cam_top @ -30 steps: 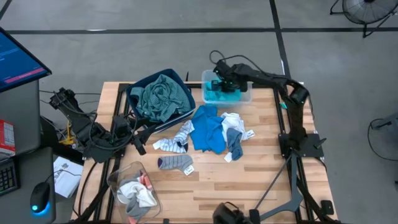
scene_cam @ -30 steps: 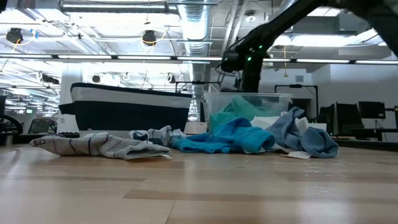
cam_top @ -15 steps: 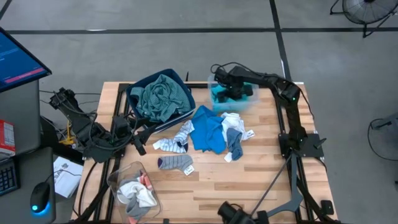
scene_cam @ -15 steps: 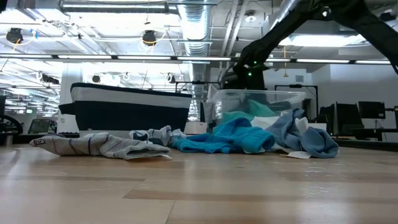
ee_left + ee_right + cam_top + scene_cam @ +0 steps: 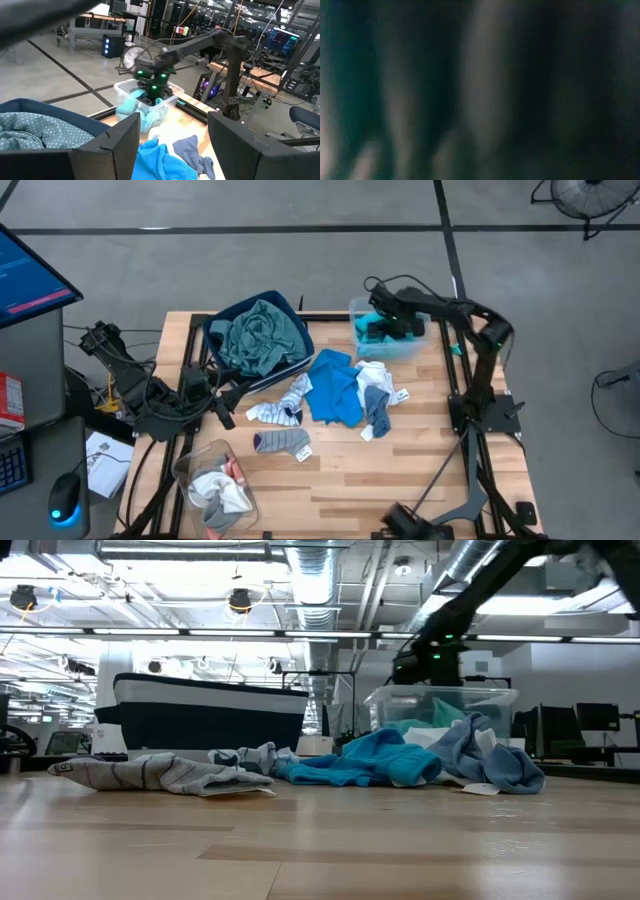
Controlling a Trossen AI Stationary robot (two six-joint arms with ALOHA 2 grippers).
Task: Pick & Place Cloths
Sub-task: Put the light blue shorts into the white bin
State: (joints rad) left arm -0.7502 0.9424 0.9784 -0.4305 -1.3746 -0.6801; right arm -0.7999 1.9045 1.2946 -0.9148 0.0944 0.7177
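— Turquoise cloth (image 5: 375, 332) lies in the clear tub (image 5: 392, 348) at the far right of the wooden worktop (image 5: 420, 460). Where is the right gripper (image 5: 392, 320)?

— Down in that tub, over the cloth. I cannot tell whether its fingers are apart or together; the right wrist view is only dark blur.

— And the left gripper (image 5: 172, 145)?

— Waiting at the worktop's left edge, fingers apart and empty.

— The other cloths?

— A teal-green shirt (image 5: 258, 335) fills the dark blue bin (image 5: 288, 305). A bright blue top (image 5: 335, 388) lies mid-worktop, with a grey-blue cloth (image 5: 377, 408) touching its right side and striped socks (image 5: 281, 412) just left. One grey sock (image 5: 282, 442) lies nearer, and white socks (image 5: 225, 492) sit in the front-left tub (image 5: 190, 465).
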